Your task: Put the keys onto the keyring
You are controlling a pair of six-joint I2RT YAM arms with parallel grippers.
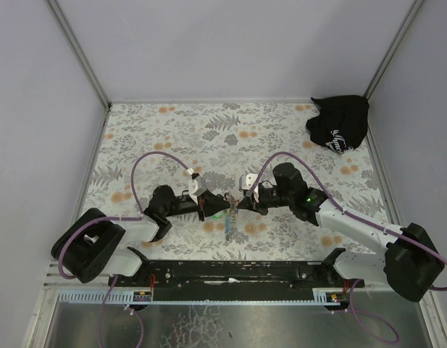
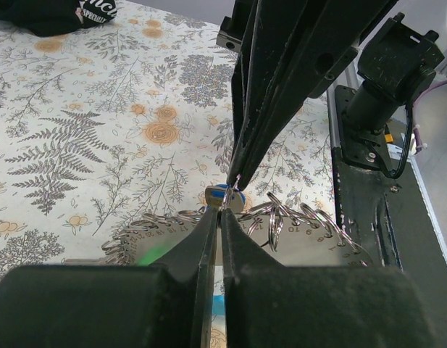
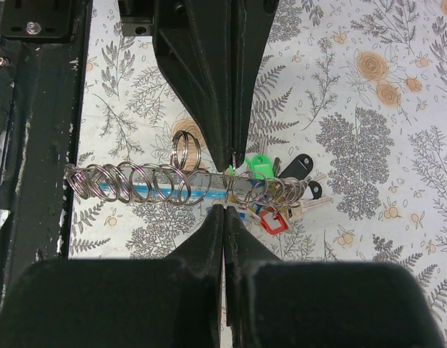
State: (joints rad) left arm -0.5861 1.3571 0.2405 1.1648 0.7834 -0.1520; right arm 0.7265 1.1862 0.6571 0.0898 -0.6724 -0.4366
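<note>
The jaws of the left gripper (image 2: 219, 212) were pressed together, their tips meeting on the keyring (image 3: 172, 185) right at the blue key (image 2: 223, 196). The jaws of the right gripper (image 3: 223, 210) were likewise pressed together on the keyring, with thin ring wire showing at their tips. Which exact ring each pair pinched could not be told.

1. Keyring. In the right wrist view it ran as a row of overlapping metal rings from 9 o'clock to 3 o'clock, with a light-blue strap (image 3: 140, 190) lying along the row. A green piece (image 3: 258, 165) sat just beside the pinch point, toward 1 o'clock.
2. Keys. More keys (image 3: 299, 165) with black and red heads were bunched at the 3 o'clock end of the row. A yellow head could not be made out.
3. Grippers. In the top view the left gripper reached the keyring from 9 o'clock and the right gripper from 3 o'clock. Their fingertips were nearly touching each other. Part of the bundle trailed toward 6 o'clock.
4. Location. The keyring lay in the 6 o'clock half of the table (image 1: 172, 130), near its middle.
5. Surroundings. A black bag (image 1: 339, 123) sat in the 2 o'clock corner, well apart from both grippers.
</note>
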